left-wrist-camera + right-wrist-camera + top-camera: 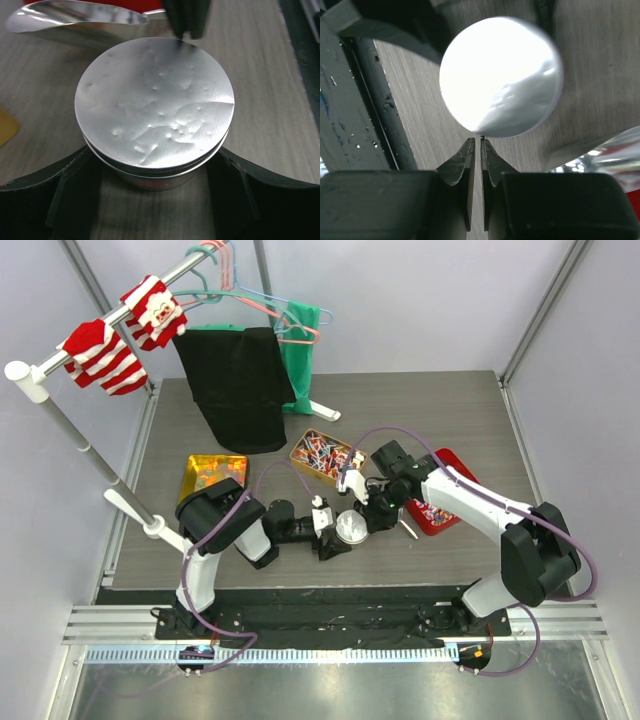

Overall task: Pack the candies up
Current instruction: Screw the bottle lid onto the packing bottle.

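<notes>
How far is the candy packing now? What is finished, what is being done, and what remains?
Done: unclear; a lid covers the round tin, so its contents are hidden. In hand: the left jaws clasp the tin's sides, and the right jaws, shut, touch the lid's rim. Left: many candies lie in the brown tray, with more in the yellow tray and red tray.

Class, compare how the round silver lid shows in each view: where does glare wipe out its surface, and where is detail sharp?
Right wrist view: the lid is blown out to near-white glare; left wrist view: evenly lit, its dents and creases sharp; top view: too small for detail, just a pale disc.
</notes>
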Available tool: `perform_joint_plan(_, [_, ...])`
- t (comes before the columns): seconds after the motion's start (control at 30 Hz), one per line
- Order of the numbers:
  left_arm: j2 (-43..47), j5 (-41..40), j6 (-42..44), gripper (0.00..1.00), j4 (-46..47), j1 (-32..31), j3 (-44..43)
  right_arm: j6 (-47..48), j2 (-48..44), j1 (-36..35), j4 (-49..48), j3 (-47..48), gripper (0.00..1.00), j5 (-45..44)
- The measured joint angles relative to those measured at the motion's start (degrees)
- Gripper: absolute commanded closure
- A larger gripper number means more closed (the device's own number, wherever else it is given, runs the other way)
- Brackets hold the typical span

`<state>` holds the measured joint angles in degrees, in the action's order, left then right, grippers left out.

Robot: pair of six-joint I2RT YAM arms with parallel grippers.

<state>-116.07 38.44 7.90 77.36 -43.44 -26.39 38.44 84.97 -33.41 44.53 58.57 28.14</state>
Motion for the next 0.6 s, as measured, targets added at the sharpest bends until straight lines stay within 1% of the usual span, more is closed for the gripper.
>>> perform_joint_plan(0.07, [0.0,-2.1,0.15,0.24,-0.04,0.68,-0.44,-0.17,0.0,-0.24,0.76,0.02,0.82,0.02])
perform_joint_plan(0.1, [0.0,-3.02,0.26,0.24,-0.04,0.98,-0.61,-0.37,0.02,-0.31,1.27,0.15,0.78,0.04])
perform_joint_plan(0.17, [0.0,-4.2,0.35,0.24,-0.02,1.36,-0.72,-0.81,0.39,-0.37,2.03,1.25,0.74,0.13])
perform_joint_plan(0.37, [0.0,-5.18,0.57,0.25,0.13,1.57,-0.72,-1.07,5.88,-0.39,1.14,8.79,0.63,1.86])
perform_joint_plan(0.6, [0.0,-5.29,1.03,0.25,0.22,1.57,-0.72,-1.03,13.35,-0.39,0.24,14.58,0.62,4.28])
